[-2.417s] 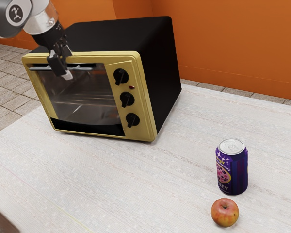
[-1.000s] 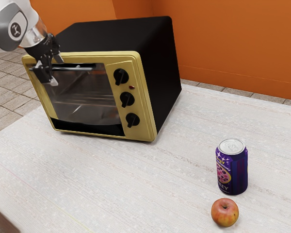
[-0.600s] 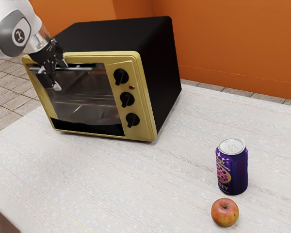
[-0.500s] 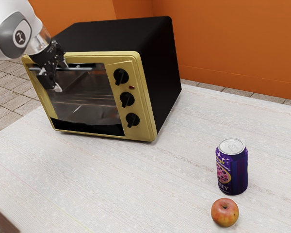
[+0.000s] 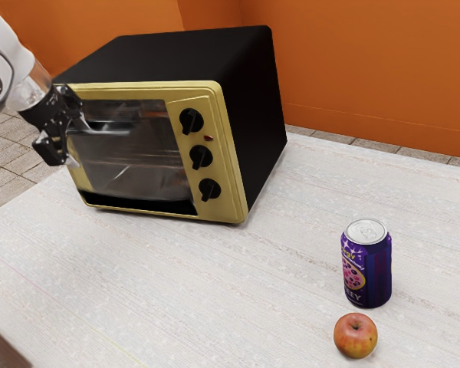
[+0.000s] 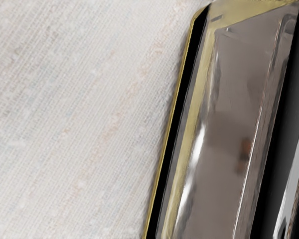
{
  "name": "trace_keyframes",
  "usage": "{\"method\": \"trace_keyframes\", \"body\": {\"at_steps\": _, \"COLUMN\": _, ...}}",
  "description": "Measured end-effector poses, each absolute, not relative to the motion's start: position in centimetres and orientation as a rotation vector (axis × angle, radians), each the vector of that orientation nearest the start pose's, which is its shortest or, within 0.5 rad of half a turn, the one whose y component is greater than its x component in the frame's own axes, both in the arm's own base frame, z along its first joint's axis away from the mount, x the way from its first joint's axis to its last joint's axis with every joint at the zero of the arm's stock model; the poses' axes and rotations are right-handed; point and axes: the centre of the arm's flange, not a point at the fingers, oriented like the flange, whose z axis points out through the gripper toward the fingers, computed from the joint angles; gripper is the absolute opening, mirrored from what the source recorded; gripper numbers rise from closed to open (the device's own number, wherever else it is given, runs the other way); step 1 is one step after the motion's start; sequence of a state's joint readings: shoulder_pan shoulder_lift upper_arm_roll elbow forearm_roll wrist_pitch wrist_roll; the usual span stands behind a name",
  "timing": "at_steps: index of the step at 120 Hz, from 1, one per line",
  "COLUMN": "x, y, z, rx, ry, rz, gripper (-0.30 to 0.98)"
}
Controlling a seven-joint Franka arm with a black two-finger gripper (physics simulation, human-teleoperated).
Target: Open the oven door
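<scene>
Toaster oven (image 5: 238, 92): one, black shell, gold front; stands on the pale tabletop (image 5: 284, 253).
Door (image 5: 134, 165): one, glass; appears tipped slightly outward at its top, though the gripper partly covers it.
Handle (image 5: 111, 131): one bar, across the door's upper part.
Gripper (image 5: 76, 141): one, at the handle's end on the exterior view's left; fingers apart, handle between them.
Knobs (image 5: 201, 156): three, black, stacked beside the door.
Indicator (image 5: 208, 138): one, red, between upper and middle knobs.
Can (image 5: 366, 264): one, purple, upright, well apart from the oven; letters "EY" legible.
Apple (image 5: 356, 335): one, near the can.
Room: tabletop extends between oven and can.
</scene>
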State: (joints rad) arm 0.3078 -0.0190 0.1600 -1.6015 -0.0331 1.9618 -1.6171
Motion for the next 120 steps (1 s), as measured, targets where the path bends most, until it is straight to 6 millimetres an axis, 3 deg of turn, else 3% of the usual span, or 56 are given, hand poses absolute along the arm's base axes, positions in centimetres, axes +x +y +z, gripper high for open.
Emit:
{"method": "trace_keyframes", "body": {"at_steps": 18, "x": 48.4, "y": 25.0, "z": 64.9, "rx": 1.404, "ry": 2.469, "rz": 0.371, "gripper": 0.68}}
{"method": "trace_keyframes", "body": {"at_steps": 34, "x": 43.8, "y": 22.8, "z": 64.0, "rx": 1.375, "ry": 2.437, "rz": 0.311, "gripper": 0.69}}
{"method": "trace_keyframes", "body": {"at_steps": 40, "x": 41.5, "y": 22.3, "z": 63.5, "rx": 1.356, "ry": 2.436, "rz": 0.296, "gripper": 0.69}}
{"method": "trace_keyframes", "body": {"at_steps": 54, "x": 33.5, "y": 21.8, "z": 62.5, "rx": 1.253, "ry": 2.446, "rz": 0.311, "gripper": 0.69}}
{"method": "trace_keyframes", "body": {"at_steps": 62, "x": 31.5, "y": 21.3, "z": 62.6, "rx": 1.231, "ry": 2.442, "rz": 0.332, "gripper": 0.68}}
{"method": "trace_keyframes", "body": {"at_steps": 66, "x": 32.7, "y": 19.4, "z": 64.2, "rx": 1.284, "ry": 2.411, "rz": 0.376, "gripper": 0.68}}
{"method": "trace_keyframes", "body": {"at_steps": 70, "x": 35.4, "y": 15.8, "z": 68.0, "rx": 1.374, "ry": 2.348, "rz": 0.438, "gripper": 0.68}}
{"method": "trace_keyframes", "body": {"at_steps": 75, "x": 39.7, "y": 8.9, "z": 73.8, "rx": 1.515, "ry": 2.228, "rz": 0.495, "gripper": 0.68}}
{"method": "trace_keyframes", "body": {"at_steps": 79, "x": 42.2, "y": 2.8, "z": 77.0, "rx": 1.621, "ry": 2.136, "rz": 0.499, "gripper": 0.68}}
{"method": "trace_keyframes", "body": {"at_steps": 84, "x": 43.9, "y": -3.8, "z": 77.9, "rx": 1.736, "ry": 2.063, "rz": 0.445, "gripper": 0.68}}
{"method": "trace_keyframes", "body": {"at_steps": 88, "x": 45.3, "y": -6.8, "z": 77.0, "rx": 1.803, "ry": 2.052, "rz": 0.378, "gripper": 0.68}}
{"method": "trace_keyframes", "body": {"at_steps": 96, "x": 48.6, "y": -6.3, "z": 73.0, "rx": 1.853, "ry": 2.136, "rz": 0.237, "gripper": 0.68}}
{"method": "trace_keyframes", "body": {"at_steps": 105, "x": 50.2, "y": -4.8, "z": 68.8, "rx": 1.823, "ry": 2.279, "rz": 0.121, "gripper": 0.69}}
{"method": "trace_keyframes", "body": {"at_steps": 120, "x": 50.8, "y": -3.1, "z": 66.4, "rx": 1.686, "ry": 2.436, "rz": -0.021, "gripper": 0.69}}
